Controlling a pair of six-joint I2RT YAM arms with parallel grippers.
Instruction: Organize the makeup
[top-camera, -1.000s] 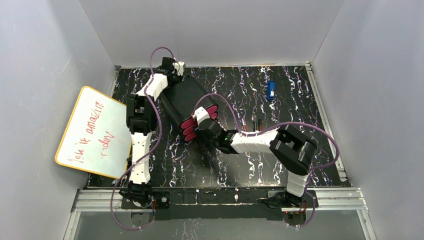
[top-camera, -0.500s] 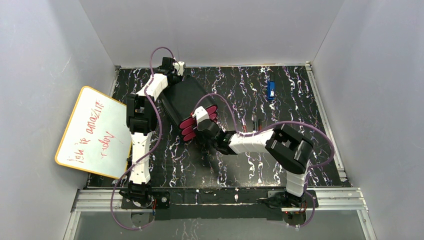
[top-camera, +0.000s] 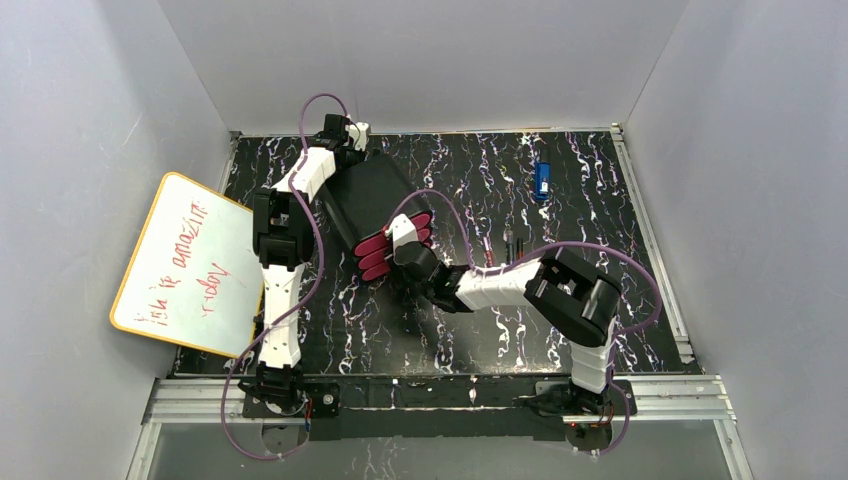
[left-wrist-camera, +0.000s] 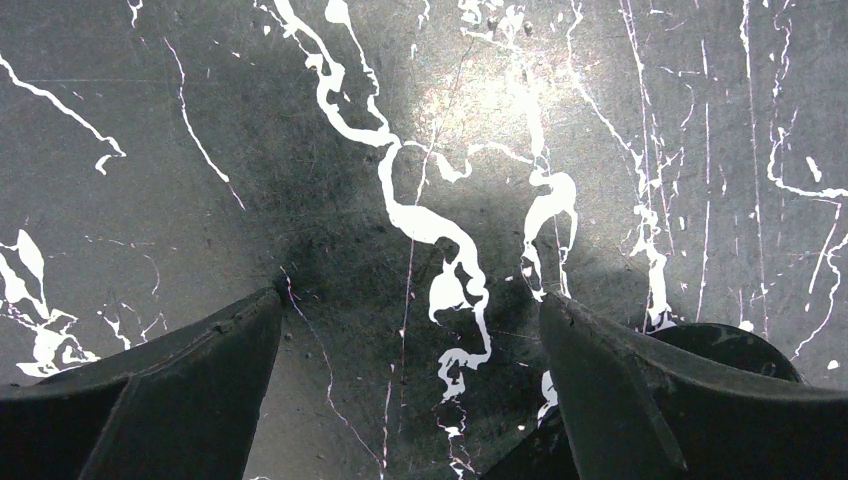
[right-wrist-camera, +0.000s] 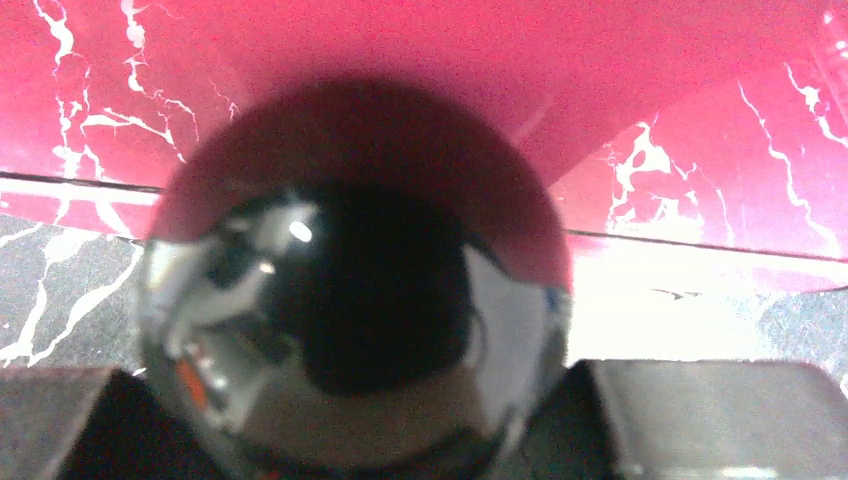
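**Right wrist view: hand closed on a drawer knob, makeup sticks out on the table**

Right wrist view is filled by the right hand (right-wrist-camera: 365, 372), whose two fingers (right-wrist-camera: 720, 420) sit against either side of a shiny round knob (right-wrist-camera: 350, 300) and appear to grip it. The picture is blurred this close, so the exact contact is hard to judge. The knob stands out from a pink drawer (right-wrist-camera: 560, 70) front, whose gloss reflects the white veins of the table.

From above, this hand reaches forward and to the left, ending at the stack of pink drawers on the near-right face of a black box (top-camera: 365, 190). The box stands at an angle on the far left part of the dark, white-veined table (top-camera: 450, 340).

The left hand (left-wrist-camera: 410, 298) is spread wide with nothing between its fingers (left-wrist-camera: 150, 400), only bare table below. In the top view it hangs at the far left corner of the table, just beside the back corner of the box.

The only makeup that can be made out is a few thin sticks (top-camera: 508, 240), which lie loose on the table to the right of the box. They are near the right arm's forearm and partly crossed by its purple cable (top-camera: 600, 250). A small blue object (top-camera: 541, 180) lies farther back and to the right, well apart from them. A whiteboard (top-camera: 190, 265) with red writing leans off the table's left edge.
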